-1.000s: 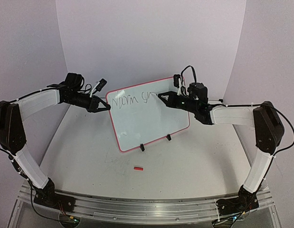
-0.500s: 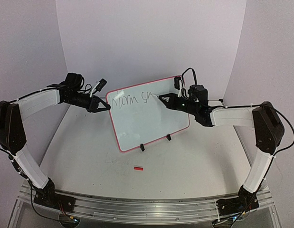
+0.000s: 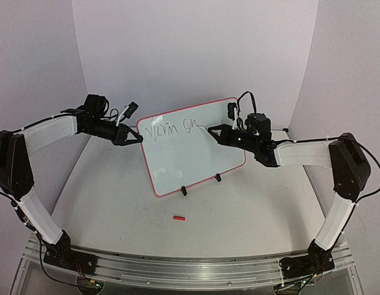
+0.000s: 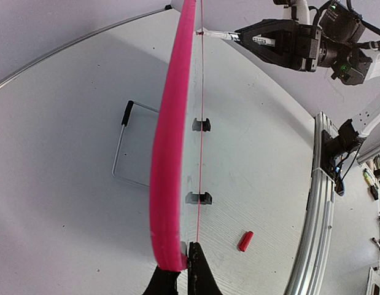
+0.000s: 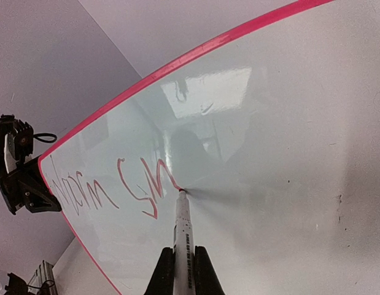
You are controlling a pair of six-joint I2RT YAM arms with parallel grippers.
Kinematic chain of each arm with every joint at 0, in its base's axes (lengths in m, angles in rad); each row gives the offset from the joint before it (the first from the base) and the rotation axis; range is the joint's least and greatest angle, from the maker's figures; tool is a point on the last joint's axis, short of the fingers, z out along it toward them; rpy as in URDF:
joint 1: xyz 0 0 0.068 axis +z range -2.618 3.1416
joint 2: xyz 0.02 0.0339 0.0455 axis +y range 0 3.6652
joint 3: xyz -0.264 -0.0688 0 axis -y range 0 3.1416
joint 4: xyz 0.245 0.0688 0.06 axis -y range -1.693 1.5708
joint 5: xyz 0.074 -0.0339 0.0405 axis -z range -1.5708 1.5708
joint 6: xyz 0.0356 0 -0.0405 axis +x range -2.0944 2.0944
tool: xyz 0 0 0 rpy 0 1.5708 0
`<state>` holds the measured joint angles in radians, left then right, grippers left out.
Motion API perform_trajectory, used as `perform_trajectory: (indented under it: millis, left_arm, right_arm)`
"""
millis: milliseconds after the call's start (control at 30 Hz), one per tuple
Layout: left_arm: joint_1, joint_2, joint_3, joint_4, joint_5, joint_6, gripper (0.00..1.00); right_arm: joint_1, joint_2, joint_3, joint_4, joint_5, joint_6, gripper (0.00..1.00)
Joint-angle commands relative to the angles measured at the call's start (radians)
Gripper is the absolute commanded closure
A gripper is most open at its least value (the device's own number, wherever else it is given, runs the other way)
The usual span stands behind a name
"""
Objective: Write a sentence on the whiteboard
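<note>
The whiteboard stands tilted on two black clip feet mid-table, pink-red rimmed. The sentence reads roughly "Norm sn" along its top; in the right wrist view it shows as red strokes. My left gripper is shut on the board's left edge, the rim clamped between the jaws. My right gripper is shut on a white marker. The marker's tip touches the board just right of the last letter.
A small red marker cap lies on the table in front of the board, also seen in the left wrist view. A wire stand sits behind the board. Curved white backdrop walls surround the table; an aluminium rail runs along the near edge.
My right gripper and the marker have moved slightly right along the top line, extending the last letter. The left gripper and the board have not moved.
</note>
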<state>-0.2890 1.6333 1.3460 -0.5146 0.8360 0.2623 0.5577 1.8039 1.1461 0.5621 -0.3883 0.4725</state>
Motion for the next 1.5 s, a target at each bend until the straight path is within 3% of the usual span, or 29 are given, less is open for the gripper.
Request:
perform_trajectory:
  millis: [0, 200, 833, 1467]
  left_arm:
    - [-0.022, -0.006, 0.001, -0.035, -0.062, 0.089, 1.0]
    - [-0.023, -0.008, 0.001, -0.033, -0.062, 0.088, 1.0]
    - [-0.023, -0.006, 0.001, -0.033, -0.064, 0.089, 1.0]
    - [-0.023, -0.002, 0.001, -0.034, -0.067, 0.09, 1.0]
  right_arm:
    - [-0.01, -0.083, -0.024, -0.003, 0.012, 0.007, 1.0]
    - [-0.009, -0.112, -0.013, -0.009, 0.002, -0.005, 1.0]
    - [-0.009, 0.012, 0.104, -0.027, -0.01, -0.017, 1.0]
    - [-0.009, -0.008, -0.006, -0.024, 0.031, -0.004, 1.0]
